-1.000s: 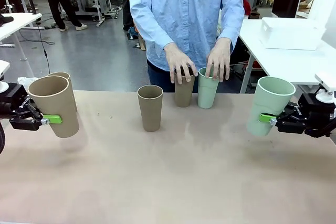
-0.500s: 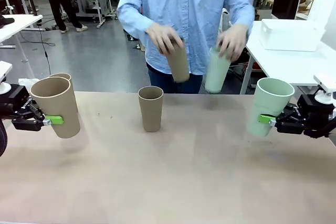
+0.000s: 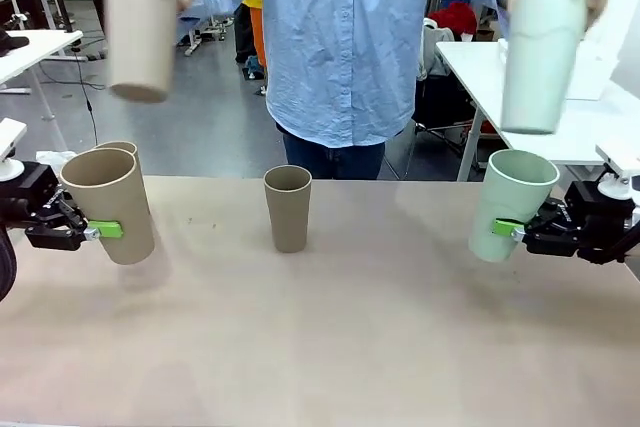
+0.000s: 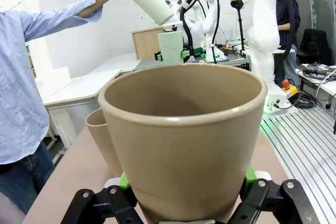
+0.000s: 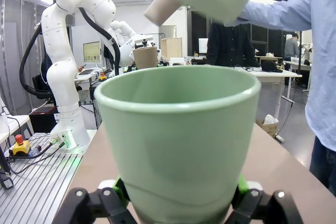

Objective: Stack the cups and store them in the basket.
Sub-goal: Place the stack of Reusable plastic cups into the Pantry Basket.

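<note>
Person's tan cup point(image 3: 140, 22) and green cup point(image 3: 540, 57) now lifted above my fingers point(image 3: 104, 230). Left gripper point(image 3: 110, 225) clenches brown cup point(image 3: 108, 197), right gripper point(image 3: 505, 224) mint cup point(image 3: 512, 197).

No text, label, brand mark, number or sign can be read. The tan cup point(image 4: 184, 129) clasped between the fingers of the left gripper point(image 4: 186, 182) has a plain matte wall, and so does the mint cup point(image 5: 178, 129) clasped in the right gripper point(image 5: 179, 186). Far beyond the right gripper's cup, a lit monitor point(image 5: 92, 51) is too small for anything on it to be made out.
</note>
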